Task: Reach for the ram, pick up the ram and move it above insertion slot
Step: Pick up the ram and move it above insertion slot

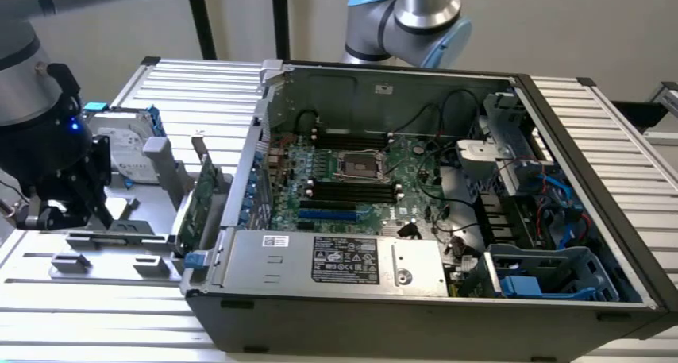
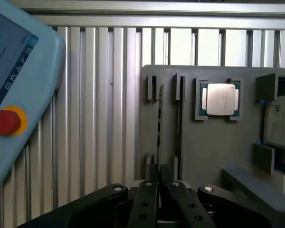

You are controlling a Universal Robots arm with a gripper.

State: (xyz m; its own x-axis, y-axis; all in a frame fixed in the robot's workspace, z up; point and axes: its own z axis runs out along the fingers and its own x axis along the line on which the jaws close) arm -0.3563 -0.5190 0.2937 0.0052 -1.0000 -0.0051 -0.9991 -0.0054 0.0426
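A: Exterior view first. Where's the claw?
B: Claw (image 1: 90, 208) is low over the grey holder (image 1: 117, 237), on the exterior view's left, outside the case (image 1: 424, 307). The arm (image 1: 27, 93) comes down from the top corner.
A: And the case?
B: It's open and lying on the slatted table (image 1: 106, 331), with the board (image 1: 350, 172) facing up. The DIMM slots (image 1: 355, 190) are dark strips mid-board, well apart from the claw.
A: What else is on the holder?
B: Drive (image 1: 127, 152) at the far end. A tall green card (image 1: 202, 192) stands upright on the holder's edge, just beside the case wall.
A: Wrist view?
B: It looks down on the holder (image 2: 204, 156). The ram (image 2: 159, 118) is held edge-up above a narrow holder slot and shows as a thin line running in to the claw (image 2: 159, 183). The CPU (image 2: 221, 99) sits in its pocket near the ram, with the drive (image 2: 280, 118) beyond it.
A: And the other side?
B: Pendant (image 2: 14, 85) with its red stop button (image 2: 4, 122), over the table slats (image 2: 99, 118).
A: Claw state?
B: Pads (image 2: 149, 187) are nearly together with the ram's edge between them. I read that as clamped on the ram. The ram is lifted above the holder, not over the board.
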